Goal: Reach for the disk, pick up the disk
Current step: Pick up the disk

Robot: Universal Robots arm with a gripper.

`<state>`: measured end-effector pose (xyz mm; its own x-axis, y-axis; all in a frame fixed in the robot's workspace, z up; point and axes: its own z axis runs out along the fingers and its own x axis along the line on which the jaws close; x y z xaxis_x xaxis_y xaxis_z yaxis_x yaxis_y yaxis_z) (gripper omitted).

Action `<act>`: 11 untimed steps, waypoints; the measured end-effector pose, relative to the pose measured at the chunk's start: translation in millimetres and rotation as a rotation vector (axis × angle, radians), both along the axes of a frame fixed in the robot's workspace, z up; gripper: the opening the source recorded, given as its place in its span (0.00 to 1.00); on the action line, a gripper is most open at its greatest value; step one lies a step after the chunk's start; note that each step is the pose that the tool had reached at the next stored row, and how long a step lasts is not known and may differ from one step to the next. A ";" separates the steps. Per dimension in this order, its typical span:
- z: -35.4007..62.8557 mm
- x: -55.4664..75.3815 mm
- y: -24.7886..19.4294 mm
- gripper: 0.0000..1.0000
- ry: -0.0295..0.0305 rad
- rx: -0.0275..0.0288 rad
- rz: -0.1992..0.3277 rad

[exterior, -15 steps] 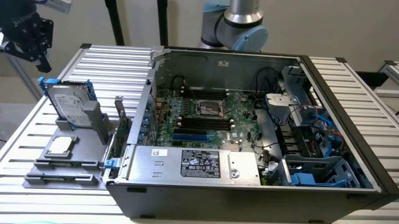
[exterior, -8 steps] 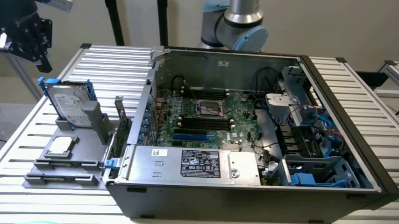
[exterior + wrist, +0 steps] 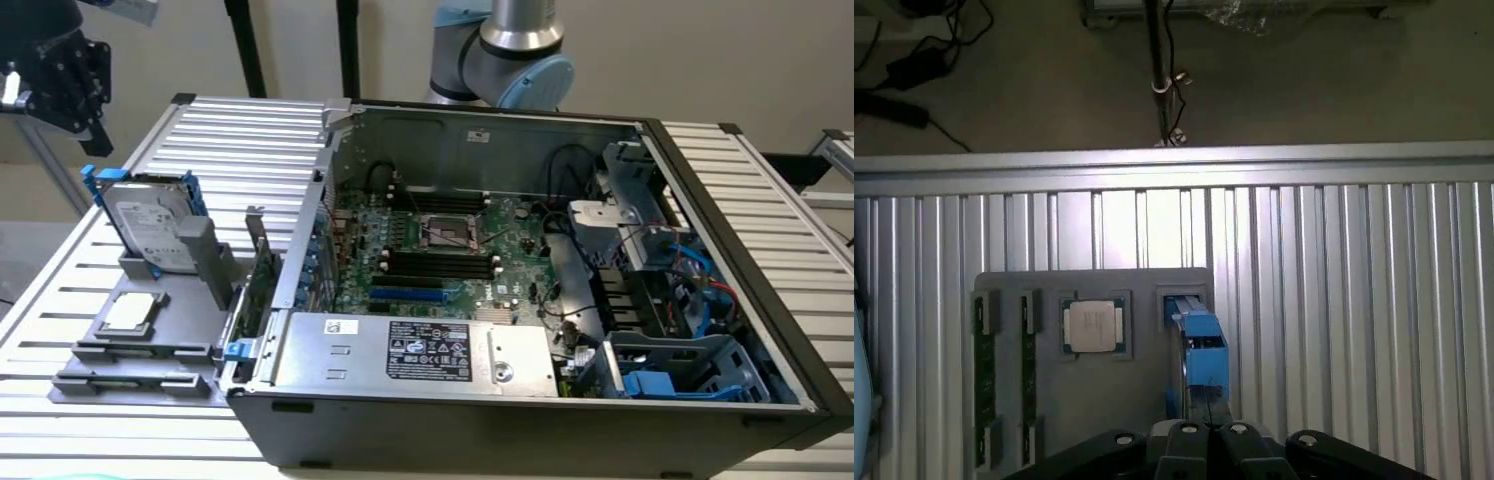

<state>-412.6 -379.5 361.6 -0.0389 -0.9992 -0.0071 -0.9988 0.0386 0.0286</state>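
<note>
The disk (image 3: pixel 144 222) stands on edge in a grey holder (image 3: pixel 160 335) on the exterior view's left, its silver face with a white label framed by a blue bracket. In the wrist view I see the disk (image 3: pixel 1199 358) edge-on from above, as a narrow blue strip. My black gripper (image 3: pixel 60 75) hangs at the table's left edge, its tips just above the disk and close to it. My gripper (image 3: pixel 1209 435) is shut, its dark fingers pressed together with nothing between them, and the disk's blue edge lies just ahead of their tips.
A small square silver chip (image 3: pixel 130 312) (image 3: pixel 1094 327) lies flat in the holder beside the disk, with green memory sticks (image 3: pixel 982 380) in slots further along. An open computer case (image 3: pixel 534 250) fills the middle of the slatted metal table (image 3: pixel 747 180). The table's edge (image 3: pixel 1174 158) runs beyond the holder.
</note>
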 end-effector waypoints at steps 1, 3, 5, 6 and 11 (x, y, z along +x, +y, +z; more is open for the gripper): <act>0.0 0.0 0.0 0.11 0.0000 0.0000 0.000; -0.1 0.0 0.0 0.12 -0.0001 0.0001 0.000; -0.1 0.1 0.0 0.24 -0.0001 0.0000 0.000; -0.1 0.0 0.0 0.30 -0.0001 0.0000 0.000; -1.6 0.1 0.0 0.48 -0.0001 0.0000 0.000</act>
